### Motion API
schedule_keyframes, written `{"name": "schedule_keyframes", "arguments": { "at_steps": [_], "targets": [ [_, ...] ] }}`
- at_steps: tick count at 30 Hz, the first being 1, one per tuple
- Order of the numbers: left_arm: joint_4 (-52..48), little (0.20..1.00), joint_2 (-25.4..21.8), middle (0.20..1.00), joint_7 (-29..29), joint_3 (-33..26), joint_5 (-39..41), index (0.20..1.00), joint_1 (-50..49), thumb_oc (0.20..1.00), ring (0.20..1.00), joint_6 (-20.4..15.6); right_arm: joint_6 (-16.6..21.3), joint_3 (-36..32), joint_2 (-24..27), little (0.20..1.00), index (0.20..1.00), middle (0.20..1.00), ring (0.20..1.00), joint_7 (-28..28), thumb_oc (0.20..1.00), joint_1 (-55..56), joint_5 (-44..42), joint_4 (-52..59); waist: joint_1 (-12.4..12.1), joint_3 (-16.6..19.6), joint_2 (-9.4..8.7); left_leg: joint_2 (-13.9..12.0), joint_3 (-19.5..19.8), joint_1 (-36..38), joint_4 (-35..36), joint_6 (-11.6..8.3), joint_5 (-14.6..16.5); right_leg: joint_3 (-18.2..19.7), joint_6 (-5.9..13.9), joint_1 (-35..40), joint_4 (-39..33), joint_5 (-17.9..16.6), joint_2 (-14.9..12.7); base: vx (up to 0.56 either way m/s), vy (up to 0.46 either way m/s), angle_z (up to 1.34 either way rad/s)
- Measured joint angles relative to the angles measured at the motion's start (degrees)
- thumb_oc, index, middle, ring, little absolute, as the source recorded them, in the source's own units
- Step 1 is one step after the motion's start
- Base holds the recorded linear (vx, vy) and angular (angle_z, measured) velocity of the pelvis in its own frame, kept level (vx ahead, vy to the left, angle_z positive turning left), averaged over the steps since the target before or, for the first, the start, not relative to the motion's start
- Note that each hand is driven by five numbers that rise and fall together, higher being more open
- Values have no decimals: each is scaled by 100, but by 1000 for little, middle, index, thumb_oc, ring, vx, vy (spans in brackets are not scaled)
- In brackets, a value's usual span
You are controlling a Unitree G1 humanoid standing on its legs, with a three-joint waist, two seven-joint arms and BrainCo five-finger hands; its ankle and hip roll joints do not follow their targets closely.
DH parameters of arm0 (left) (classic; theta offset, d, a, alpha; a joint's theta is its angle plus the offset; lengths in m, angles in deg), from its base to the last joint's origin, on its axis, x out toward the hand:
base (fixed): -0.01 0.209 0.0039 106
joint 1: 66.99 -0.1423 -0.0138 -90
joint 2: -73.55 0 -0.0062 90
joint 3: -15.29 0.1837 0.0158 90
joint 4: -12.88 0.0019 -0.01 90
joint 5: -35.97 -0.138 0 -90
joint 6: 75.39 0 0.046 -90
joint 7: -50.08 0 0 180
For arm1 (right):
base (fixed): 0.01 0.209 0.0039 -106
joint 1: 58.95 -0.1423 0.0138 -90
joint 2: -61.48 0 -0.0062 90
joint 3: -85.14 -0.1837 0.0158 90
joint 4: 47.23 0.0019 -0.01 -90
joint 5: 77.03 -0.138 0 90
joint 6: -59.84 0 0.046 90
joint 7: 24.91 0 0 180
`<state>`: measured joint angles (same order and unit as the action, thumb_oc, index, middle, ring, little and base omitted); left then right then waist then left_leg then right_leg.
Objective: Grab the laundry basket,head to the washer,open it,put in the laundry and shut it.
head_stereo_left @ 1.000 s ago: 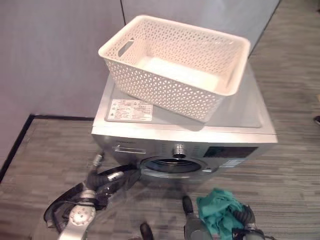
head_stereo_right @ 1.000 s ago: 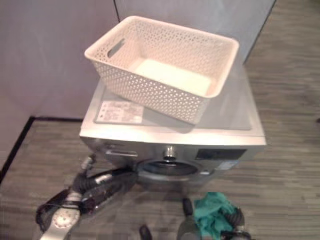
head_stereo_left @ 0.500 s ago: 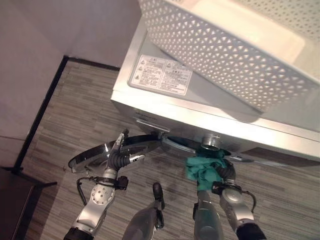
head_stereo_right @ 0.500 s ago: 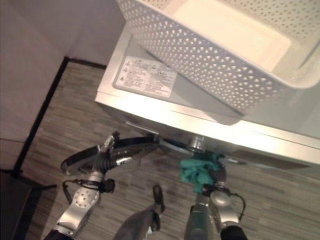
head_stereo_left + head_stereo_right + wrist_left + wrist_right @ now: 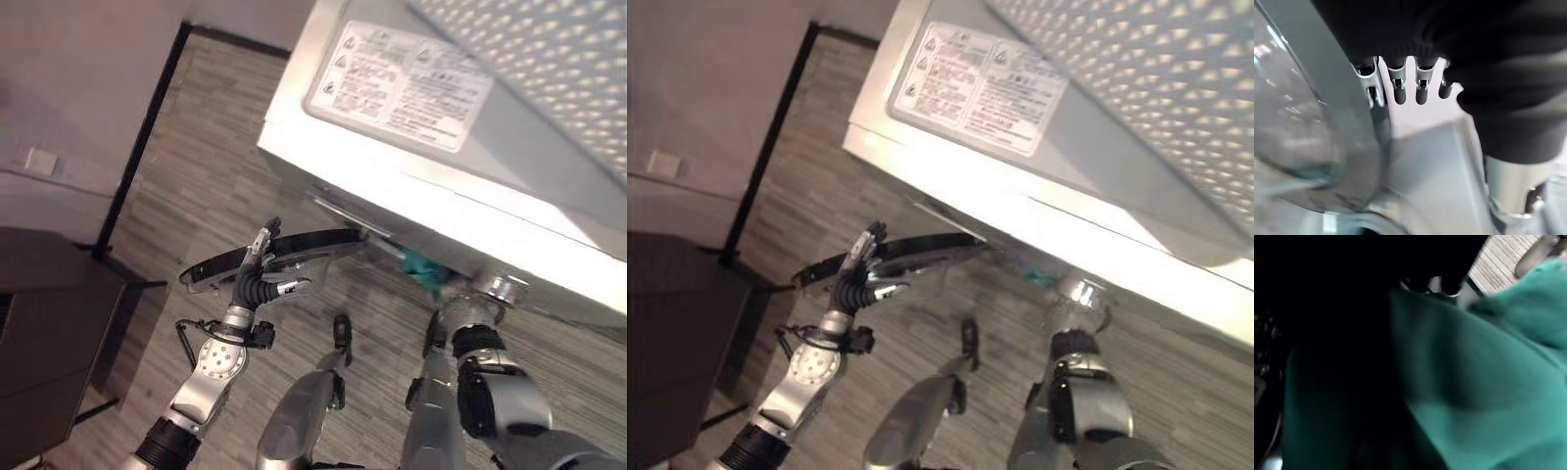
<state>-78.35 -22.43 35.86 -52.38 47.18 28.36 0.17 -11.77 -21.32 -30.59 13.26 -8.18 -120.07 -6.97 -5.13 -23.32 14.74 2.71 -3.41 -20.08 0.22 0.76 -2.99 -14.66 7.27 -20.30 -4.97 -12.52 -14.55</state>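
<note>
We have pushed the green cloth (image 5: 423,269) into the washer (image 5: 392,186) mouth; half a second ago it hung before the opening. Our right robot hand (image 5: 487,294) is partly hidden under the washer's front edge, still gripping the cloth. Our left robot hand (image 5: 263,281) keeps its fingers spread on the open door (image 5: 294,257). The basket (image 5: 549,69) sits on top. Releasing and shutting come next.

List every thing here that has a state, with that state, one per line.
washer: door open.
washer door: swung out, left hand on its rim.
green laundry: at the washer's opening, partly hidden under the front edge.
right hand: reaching in with the laundry, still gripping it.
laundry basket: resting on top of the washer.
</note>
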Motion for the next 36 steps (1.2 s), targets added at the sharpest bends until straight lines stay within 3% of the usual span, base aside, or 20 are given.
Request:
{"name": "schedule_keyframes", "arguments": {
  "at_steps": [8, 13, 17, 19, 21, 23, 24, 25, 26, 28, 30, 31, 32, 36],
  "targets": [
    [-494, 1000, -13, 1000, 149, 259, 2, 1000, 28, 1000, 1000, -303, 533, -176, 747, 200, 200, 200, 200, 415, 200, -754, -125, 55, -273, -50, 324, 47, 194, -693, -122, -9, -133, -61, 8, -521, 3, -35, -41, -23, -49, 14],
    [-930, 1000, -42, 1000, 155, 250, 2, 1000, 144, 1000, 1000, -502, 554, 3, 1566, 200, 200, 200, 200, 414, 200, -1823, -478, -959, -440, -46, 330, 68, 291, -1464, -465, -21, -167, -42, 9, -1185, 218, -31, -40, -1, -113, 9],
    [-1296, 1000, -171, 1000, 193, 197, 5, 1000, 232, 1000, 1000, -633, 403, 771, 2116, 200, 200, 200, 200, 241, 200, -2524, -865, -1434, -452, -61, 309, 105, 352, -2119, -858, -20, -133, 99, 0, -2031, 1133, 314, -163, 54, -114, 10],
    [-1499, 1000, -194, 1000, 197, 12, 6, 1000, 259, 1000, 1000, -679, 391, 801, 2188, 200, 200, 200, 200, 170, 200, -2772, -1264, -858, -433, -65, 303, 113, 395, -2472, -979, -47, -111, 251, 12, -2399, 1329, 354, -144, -7, -98, 6],
    [-1871, 1000, -190, 1000, 190, -153, 6, 1000, 280, 1000, 1000, -735, 503, 1530, 2663, 200, 200, 200, 200, 182, 200, -2888, -1274, 434, -482, -95, 263, 131, 404, -2929, -1013, -44, -122, 342, 23, -2935, 1524, 366, -148, 1, -95, 9],
    [-2042, 1000, -216, 1000, 122, -277, 6, 1000, 402, 1000, 1000, -872, 837, 2214, 2981, 200, 200, 200, 200, 149, 200, -3265, -915, 756, -420, -165, 169, 140, 413, -3172, -1004, -37, -137, 395, -20, -3325, 1816, 406, -188, 61, -154, 23],
    [-2153, 1000, -253, 1000, 137, -453, -2, 1000, 386, 1000, 1000, -951, 995, 3178, 3299, 200, 200, 200, 200, 379, 200, -3512, -762, 843, -350, -177, 153, 105, 452, -3348, -878, -44, -129, 488, 3, -3566, 1988, 517, -131, 15, -127, 29],
    [-2335, 1000, -282, 1000, 118, -524, 3, 1000, 299, 1000, 1000, -951, 996, 3567, 3389, 200, 200, 200, 200, 430, 200, -3673, -568, 955, -271, -171, 161, 85, 461, -3420, -771, -52, -124, 471, 106, -3717, 2133, 700, -143, 89, -142, 44],
    [-2404, 1000, -284, 1000, 108, -583, -10, 1000, 287, 1000, 1000, -991, 983, 3750, 3551, 200, 200, 200, 200, 445, 200, -3687, -351, 1290, -195, -165, 169, 109, 481, -3493, -679, -142, -82, 550, 114, -3825, 2109, 755, -160, 15, -57, 41],
    [-2426, 1000, -290, 1000, 116, -563, -28, 1000, 310, 1000, 1000, -1085, 999, 3686, 3618, 200, 200, 200, 200, 498, 200, -3699, -14, 1462, -229, -160, 175, 69, 459, -3602, -870, -19, -152, 537, 81, -3932, 2226, 719, -107, 15, -27, 17],
    [-2458, 1000, -319, 1000, 153, -492, -28, 1000, 244, 1000, 1000, -1124, 1024, 3562, 3619, 200, 200, 200, 200, 569, 200, -3804, 88, 1092, -175, -152, 180, 139, 449, -3569, -769, -15, -182, 663, 93, -3973, 2298, 752, -168, 7, 9, 9],
    [-2477, 1000, -386, 1000, 147, -446, -28, 1000, 245, 1000, 1000, -1135, 1020, 3561, 3619, 391, 391, 391, 391, 602, 391, -3819, 77, 959, -164, -151, 180, 141, 448, -3577, -791, -23, -190, 663, 93, -3964, 2286, 752, -163, 1, 8, 11],
    [-2477, 1000, -451, 1000, 149, -402, -27, 1000, 244, 1000, 1000, -1139, 1009, 3551, 3607, 1000, 1000, 1000, 1000, 624, 1000, -3807, 66, 810, -169, -148, 184, 141, 430, -3584, -817, -49, -225, 666, 92, -3967, 2296, 750, -154, 0, 0, 0],
    [-2432, 1000, -482, 1000, 141, -358, 11, 1000, 237, 1000, 1000, -1138, 645, 3028, 3254, 1000, 1000, 1000, 1000, 435, 1000, -3584, 54, 209, -154, -54, -5, 161, 421, -3579, -865, -53, -248, 710, 88, -3971, 2322, 747, -159, 0, 0, 0]
  ]
}}
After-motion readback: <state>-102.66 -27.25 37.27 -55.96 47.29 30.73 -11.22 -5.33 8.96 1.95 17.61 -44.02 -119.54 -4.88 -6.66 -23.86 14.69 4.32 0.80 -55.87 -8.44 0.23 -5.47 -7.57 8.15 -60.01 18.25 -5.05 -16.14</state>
